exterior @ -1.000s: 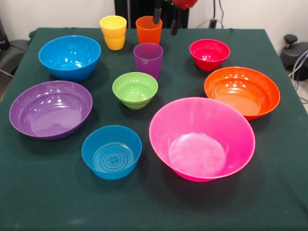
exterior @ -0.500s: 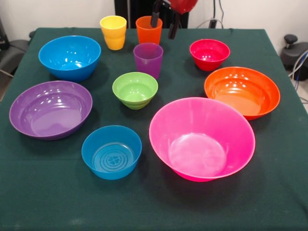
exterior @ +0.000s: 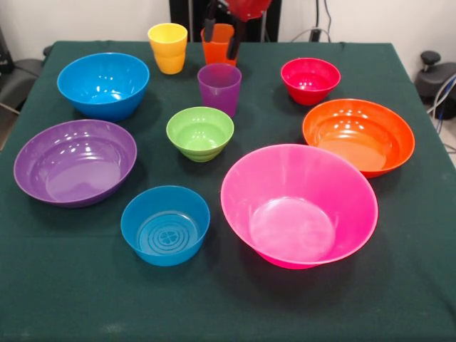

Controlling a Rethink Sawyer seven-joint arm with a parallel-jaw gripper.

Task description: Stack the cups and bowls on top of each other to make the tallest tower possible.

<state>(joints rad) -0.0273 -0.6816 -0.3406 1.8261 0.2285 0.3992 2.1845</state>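
My gripper (exterior: 221, 49) hangs open at the far middle of the table, with its two dark fingers straddling the orange cup (exterior: 218, 60). The yellow cup (exterior: 168, 48) stands just left of it and the purple cup (exterior: 219, 87) just in front. The bowls stand apart on the green cloth: small green (exterior: 200, 132), small red (exterior: 310, 80), small blue (exterior: 165, 225), mid-sized blue (exterior: 103, 84), purple (exterior: 75, 162), orange (exterior: 358, 136) and large pink (exterior: 299, 205). Every cup and bowl stands alone, upright and empty.
The green cloth (exterior: 399, 271) covers the whole table, with bare room along the front edge and the right side. A black device with cables (exterior: 436, 75) sits off the table's right edge. A dark chair (exterior: 14, 82) stands off the left.
The gripper has moved left and slightly down, from the gap between the orange cup and the red bowl to over the orange cup. No cup or bowl has shifted.
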